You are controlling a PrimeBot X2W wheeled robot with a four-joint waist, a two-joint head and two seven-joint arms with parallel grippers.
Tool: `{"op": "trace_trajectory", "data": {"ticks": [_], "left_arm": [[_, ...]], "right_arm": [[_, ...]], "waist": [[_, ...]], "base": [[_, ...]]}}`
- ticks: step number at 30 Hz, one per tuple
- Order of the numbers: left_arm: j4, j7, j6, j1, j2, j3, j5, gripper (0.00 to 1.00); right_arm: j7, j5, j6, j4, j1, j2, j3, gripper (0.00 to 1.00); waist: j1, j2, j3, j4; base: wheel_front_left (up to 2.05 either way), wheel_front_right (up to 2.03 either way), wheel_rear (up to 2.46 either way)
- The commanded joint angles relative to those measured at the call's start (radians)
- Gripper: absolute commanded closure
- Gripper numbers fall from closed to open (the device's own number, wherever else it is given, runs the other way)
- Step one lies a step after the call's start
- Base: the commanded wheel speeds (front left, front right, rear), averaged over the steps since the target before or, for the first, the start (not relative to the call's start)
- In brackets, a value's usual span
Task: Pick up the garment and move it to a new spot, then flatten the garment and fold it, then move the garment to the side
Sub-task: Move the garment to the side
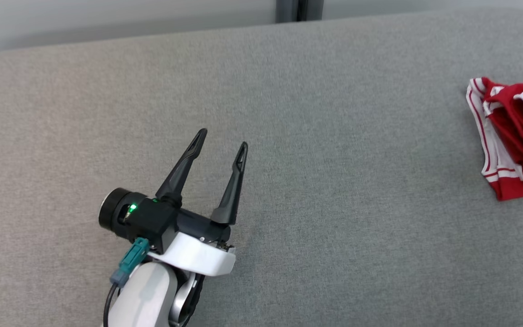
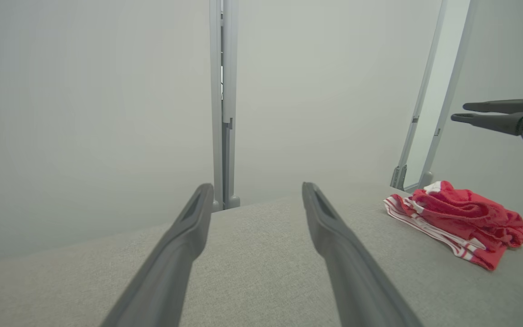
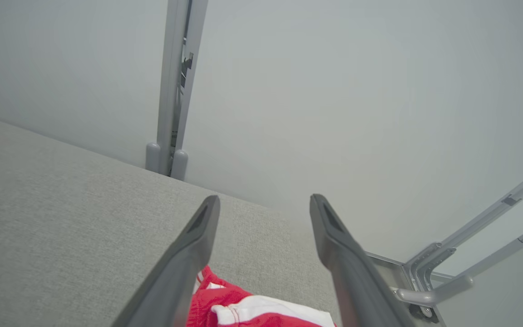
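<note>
Findings for your review.

1. Garment (image 1: 515,136): red with white striped trim. It lies crumpled in a loose heap on the grey fabric-covered worktop (image 1: 316,190). It is not flattened and not folded. In the head view its far side is cut off by the frame edge. You will see the striped edge on the side facing the left arm, and red folds bunched behind it.

2. Left pincer (image 1: 223,138): you have it well apart from the garment, over bare worktop. Its two dark fingers (image 1: 180,170) are spread wide, with nothing between them. Its own wrist view confirms this: the left pincer (image 2: 257,188) stands wide open and empty, with the garment (image 2: 461,218) off to one side, clear of both fingers.

3. Right pincer (image 3: 265,200): it is directly above the garment (image 3: 252,309), with red and white cloth showing low between its fingers. The fingers are parted wide and grip nothing. In the left wrist view the right pincer (image 2: 460,112) hangs above the garment with clear air between them, so there is no contact.

4. Surroundings: beyond the garment, a grey upright post (image 3: 173,91) stands against a pale wall (image 3: 357,91) at the worktop's far edge. A metal rail (image 3: 470,227) runs just past the garment's end of the worktop.
</note>
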Motion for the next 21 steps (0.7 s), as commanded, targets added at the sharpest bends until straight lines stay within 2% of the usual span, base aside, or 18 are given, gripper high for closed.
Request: {"op": "trace_trajectory", "data": {"ticks": [1,5,9,14,15,16,17,21], "left_arm": [[-0.004,-0.003,-0.001,0.023,0.003,0.018,0.011,0.0],[-0.013,-0.003,-0.004,0.064,0.003,0.064,0.019,0.0],[-0.028,-0.003,0.004,0.109,0.003,0.117,-0.007,0.0],[-0.033,-0.003,0.008,0.159,0.003,0.155,-0.013,0.0],[-0.034,-0.003,0.014,0.178,0.003,0.16,-0.02,0.0],[-0.034,-0.003,0.019,0.187,0.003,0.164,-0.023,0.0],[-0.034,-0.003,0.019,0.187,0.003,0.164,-0.023,0.0],[-0.019,-0.003,0.036,0.231,0.003,0.161,-0.017,0.0]], "right_arm": [[-0.017,-0.007,-0.001,-0.019,0.033,0.024,-0.03,0.0],[-0.024,-0.037,-0.001,-0.11,0.109,0.106,-0.141,0.0],[-0.024,-0.116,-0.001,-0.233,0.244,0.201,-0.317,0.0],[-0.023,-0.302,-0.001,-0.393,0.449,0.363,-0.482,0.0],[-0.023,-0.342,-0.001,-0.442,0.527,0.439,-0.552,0.0],[-0.023,-0.374,-0.001,-0.463,0.559,0.468,-0.575,0.0],[-0.023,-0.374,-0.001,-0.463,0.559,0.468,-0.575,0.0],[-0.023,-0.505,-0.001,-0.553,0.701,0.603,-0.679,0.0]], "waist": [[0.0,0.0,-0.058,0.013],[0.0,0.0,-0.104,0.037],[0.0,0.0,-0.143,0.056],[0.0,0.0,-0.183,0.085],[0.0,0.0,-0.196,0.096],[0.0,0.0,-0.201,0.1],[0.0,0.0,-0.201,0.1],[0.0,0.0,-0.237,0.127]], "base": [[0.0,0.0,0.0],[0.0,0.0,0.0],[0.0,0.0,0.0],[0.0,0.0,0.0],[0.0,0.0,0.0],[0.0,0.0,0.0],[0.0,0.0,0.0],[0.0,0.0,0.0]]}}
